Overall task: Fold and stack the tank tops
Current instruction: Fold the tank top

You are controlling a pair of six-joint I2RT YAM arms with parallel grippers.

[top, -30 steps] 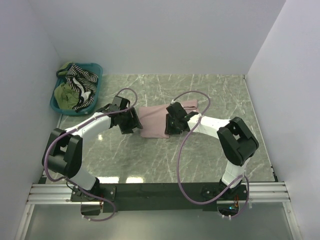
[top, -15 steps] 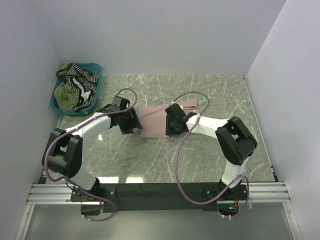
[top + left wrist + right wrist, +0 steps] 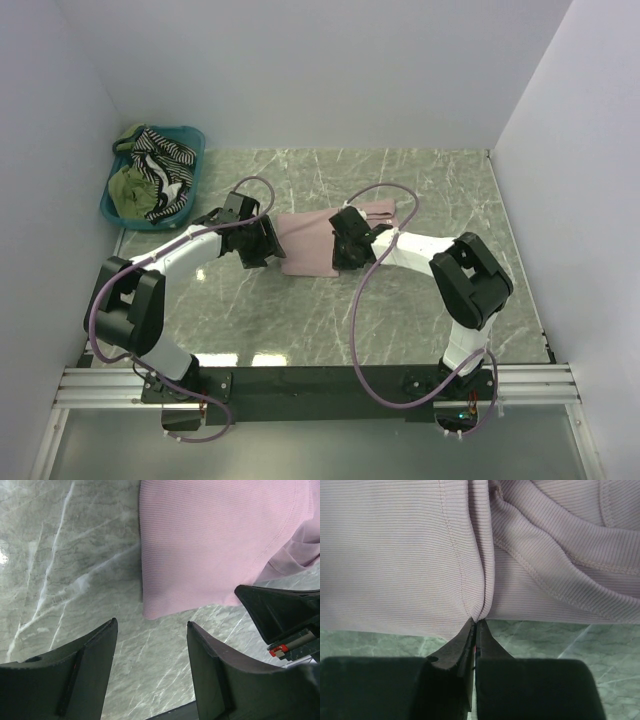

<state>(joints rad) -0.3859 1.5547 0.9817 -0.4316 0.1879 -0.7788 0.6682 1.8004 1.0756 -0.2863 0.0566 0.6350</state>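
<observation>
Since 1 second ago the right hand [image 3: 476, 624] has pinched shut on the edge of the pink top [image 3: 312, 243], which lies on the desk [image 3: 300, 320]. The left hand [image 3: 151, 626] hovers wide beside its corner. Folding step; next, probably carry that edge across.

i'm watching a robotics lab cell: bare white walls [image 3: 300, 70] box a marble-look table [image 3: 300, 325], robot arms [image 3: 130, 305] bolted to its near-edge rail [image 3: 320, 378].
</observation>
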